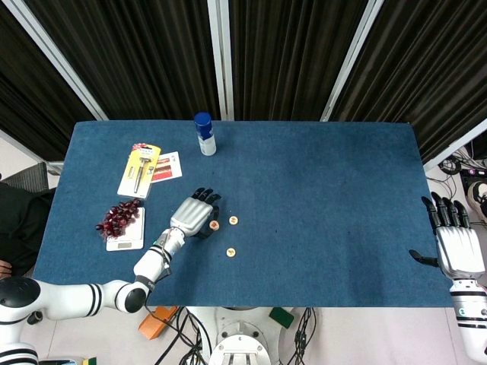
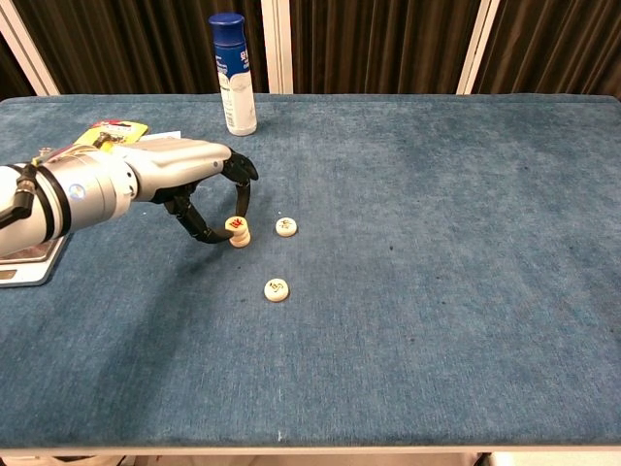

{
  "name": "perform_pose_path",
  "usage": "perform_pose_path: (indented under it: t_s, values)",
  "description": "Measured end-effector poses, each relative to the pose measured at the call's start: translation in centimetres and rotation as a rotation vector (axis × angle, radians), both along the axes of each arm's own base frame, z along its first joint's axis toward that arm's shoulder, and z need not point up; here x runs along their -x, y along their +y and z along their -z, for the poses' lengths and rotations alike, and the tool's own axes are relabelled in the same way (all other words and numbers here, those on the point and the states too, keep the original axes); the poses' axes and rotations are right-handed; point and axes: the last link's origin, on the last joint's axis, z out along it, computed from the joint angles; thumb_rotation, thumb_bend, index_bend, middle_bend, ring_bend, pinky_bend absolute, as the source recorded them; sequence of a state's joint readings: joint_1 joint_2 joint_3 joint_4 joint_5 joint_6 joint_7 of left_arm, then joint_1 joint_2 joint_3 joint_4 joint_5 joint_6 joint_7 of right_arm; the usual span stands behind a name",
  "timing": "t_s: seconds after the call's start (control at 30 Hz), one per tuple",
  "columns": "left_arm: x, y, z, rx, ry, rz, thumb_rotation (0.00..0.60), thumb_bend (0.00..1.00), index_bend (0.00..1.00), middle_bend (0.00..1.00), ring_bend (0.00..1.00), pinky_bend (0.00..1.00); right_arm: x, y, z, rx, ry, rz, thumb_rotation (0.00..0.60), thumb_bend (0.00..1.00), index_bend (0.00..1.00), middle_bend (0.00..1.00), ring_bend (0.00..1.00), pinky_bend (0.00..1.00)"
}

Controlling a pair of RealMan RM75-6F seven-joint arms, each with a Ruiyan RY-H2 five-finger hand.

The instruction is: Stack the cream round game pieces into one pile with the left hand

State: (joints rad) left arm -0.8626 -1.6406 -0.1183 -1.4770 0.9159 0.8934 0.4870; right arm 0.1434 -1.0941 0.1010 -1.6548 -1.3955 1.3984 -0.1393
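While the left hand (image 2: 199, 184) reaches out low over the blue table (image 2: 437, 291), its dark fingers (image 2: 243, 199) curl down around a cream round game piece (image 2: 237, 225) with a red mark on its face, thumb on the near side and fingertips on the far side; the piece sits directly on top of two more cream pieces (image 2: 239, 240), the three forming a short pile, and the fingers look to be touching the top one, though whether they grip it or merely rest against it I cannot tell. All three discs lie flat, faces up, so the pile's axis stands upright off the cloth. Just to the right of the pile, apart from it, lies another cream piece (image 2: 285, 227), flat with a dark mark upward, and nearer the front edge a further piece (image 2: 277, 289) lies flat as well, separate from the others. From the head view the left hand (image 1: 195, 214) points toward the table's far right, with its forearm running back to the near-left corner. The right hand (image 1: 455, 242) hangs off the table's right edge, fingers straight and spread, holding nothing. At the far edge stands a blue-capped spray can (image 2: 233, 74), upright; to the left are a yellow packaged tool (image 1: 139, 170), a card (image 1: 167, 166) and dark red grapes (image 1: 119, 218) on a small scale (image 1: 125, 237).
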Motion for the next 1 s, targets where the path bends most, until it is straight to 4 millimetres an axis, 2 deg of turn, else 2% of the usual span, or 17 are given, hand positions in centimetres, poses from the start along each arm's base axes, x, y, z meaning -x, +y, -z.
perform_pose_path:
  t_s: [0.37,0.7,1.0]
  values:
    - [-0.7,-0.1,-0.1,-0.003,-0.02,0.015,0.6,0.34,0.31,0.08,0.0,0.0,0.1,0.1,-0.1,0.005,0.001,0.001,0.6,0.09,0.0,0.02,0.0,0.02]
    - [-4.1,0.8,1.2,0.014,-0.062,0.037,0.594,0.27,0.35,0.08,0.0,0.0,0.3,0.4,-0.4,0.011,0.0,0.001,0.6,0.09,0.0,0.02,0.0,0.02]
    - [-4.7,1.8,3.0,0.01,0.014,0.011,0.593,0.27,0.42,0.08,0.0,0.0,0.6,0.4,-0.4,0.008,-0.002,0.006,0.6,0.09,0.0,0.02,0.0,0.02]
